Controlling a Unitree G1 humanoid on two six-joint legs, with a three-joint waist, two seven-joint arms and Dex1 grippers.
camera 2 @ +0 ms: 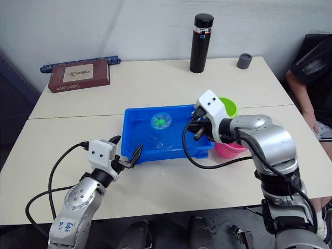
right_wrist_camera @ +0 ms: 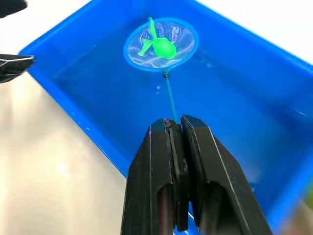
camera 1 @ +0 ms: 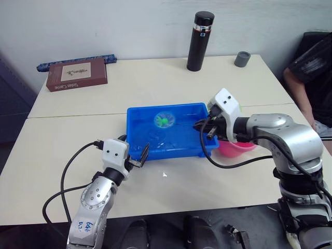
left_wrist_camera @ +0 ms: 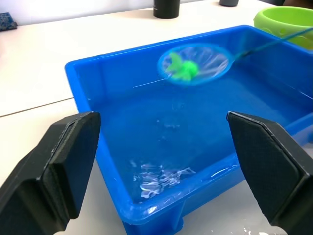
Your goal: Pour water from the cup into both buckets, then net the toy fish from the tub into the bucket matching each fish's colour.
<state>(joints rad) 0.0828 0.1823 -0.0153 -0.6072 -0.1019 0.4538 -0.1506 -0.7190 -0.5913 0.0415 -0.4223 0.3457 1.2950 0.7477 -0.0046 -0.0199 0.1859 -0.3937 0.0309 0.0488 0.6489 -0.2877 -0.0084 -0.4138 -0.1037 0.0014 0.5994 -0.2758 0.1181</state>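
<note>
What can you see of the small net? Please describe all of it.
The net is a small round hoop with a blue rim and thin, clear-looking mesh. A green toy fish lies in it. It is held over the blue tub. Its thin handle runs back to the right end effector, which is shut on it.

silver arms | white wrist blocks | black cables | 2 black fingers (right_wrist_camera: 195,161) each

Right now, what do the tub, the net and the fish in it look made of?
Tub: smooth, glossy blue plastic, going by its moulded rim and highlights.
Net: blue hoop, probably plastic, with thin see-through mesh; the handle looks like wire.
Fish: bright green, seemingly plastic.
</note>
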